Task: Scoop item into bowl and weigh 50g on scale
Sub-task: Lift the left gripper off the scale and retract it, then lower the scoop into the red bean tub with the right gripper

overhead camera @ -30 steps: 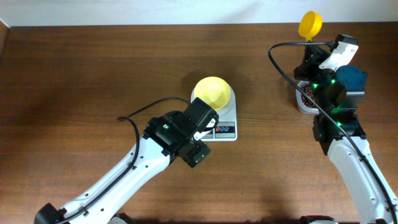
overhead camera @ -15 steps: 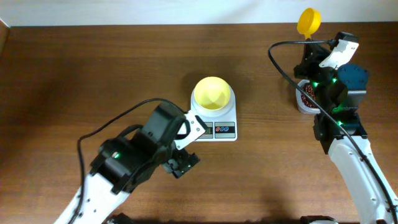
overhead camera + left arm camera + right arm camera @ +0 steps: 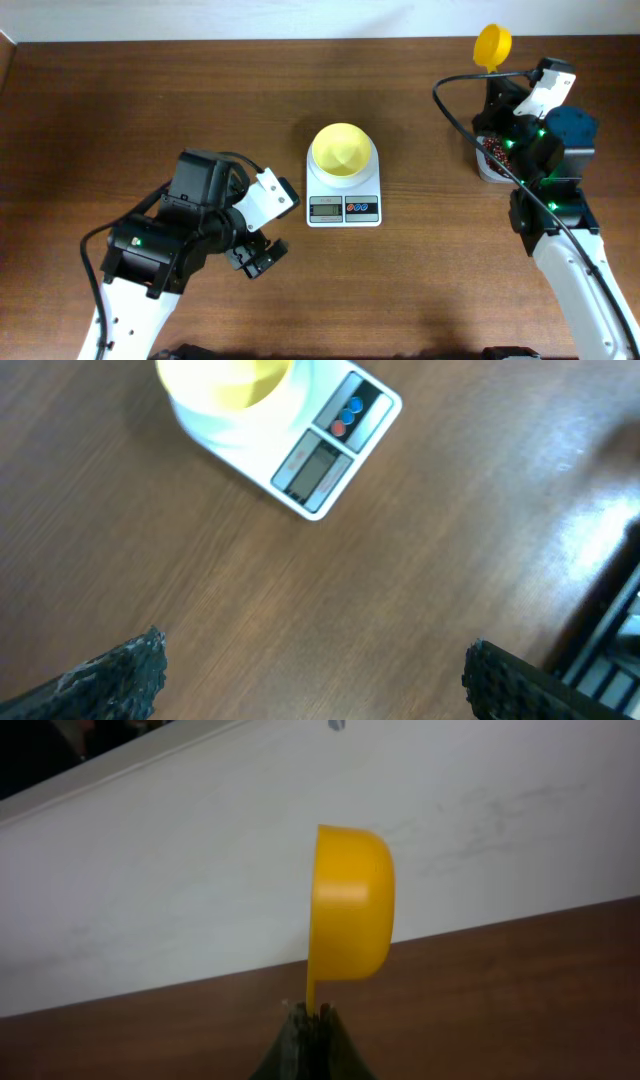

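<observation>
Yellow scoop [image 3: 350,900], handle pinched in right claw [image 3: 310,1020], held on edge. Below the arm: clear tub [image 3: 484,172] of red-brown beans [image 3: 492,150]. Left claw [image 3: 315,680] spread, empty, above table [image 3: 150,100]; nearby, white scale [image 3: 343,205] carrying pale-yellow bowl [image 3: 340,150].

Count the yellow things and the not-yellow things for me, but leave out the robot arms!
Yellow: 2, the bowl and the scoop
Not yellow: 2, the scale and the tub of beans
Total: 4
</observation>
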Robot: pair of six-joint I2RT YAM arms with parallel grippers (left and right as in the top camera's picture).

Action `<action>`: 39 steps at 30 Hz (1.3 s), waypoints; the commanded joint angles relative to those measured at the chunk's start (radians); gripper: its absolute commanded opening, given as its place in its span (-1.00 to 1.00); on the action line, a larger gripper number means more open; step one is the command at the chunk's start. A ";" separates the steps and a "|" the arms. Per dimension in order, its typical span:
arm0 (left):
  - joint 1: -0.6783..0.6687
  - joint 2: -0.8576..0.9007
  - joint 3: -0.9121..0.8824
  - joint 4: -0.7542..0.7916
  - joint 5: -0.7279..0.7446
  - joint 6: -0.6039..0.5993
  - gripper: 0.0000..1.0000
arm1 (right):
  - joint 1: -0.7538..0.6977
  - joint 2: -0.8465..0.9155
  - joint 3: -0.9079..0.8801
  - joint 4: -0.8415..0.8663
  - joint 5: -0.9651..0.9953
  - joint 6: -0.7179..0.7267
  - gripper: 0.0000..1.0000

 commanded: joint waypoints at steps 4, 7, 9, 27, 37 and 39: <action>0.007 0.043 0.017 -0.005 0.085 0.064 0.98 | -0.005 -0.027 0.023 -0.052 -0.018 -0.013 -0.92; 0.007 0.052 0.017 -0.005 0.085 0.064 0.97 | -0.006 -0.041 0.023 -0.091 -0.082 -0.012 -0.92; 0.007 0.052 0.017 -0.005 0.086 0.064 0.97 | -0.006 -0.056 0.023 -0.126 -0.102 -0.012 -0.92; 0.007 0.052 0.017 0.060 0.085 0.044 0.97 | -0.026 -0.148 0.023 -0.346 -0.120 -0.017 -0.92; 0.007 0.052 0.017 0.058 0.085 0.045 0.97 | -0.026 -0.188 0.039 -0.505 -0.132 -0.229 -0.92; 0.007 0.052 0.017 0.058 0.085 0.045 0.97 | -0.026 -0.188 0.061 -0.557 -0.114 -0.265 -0.92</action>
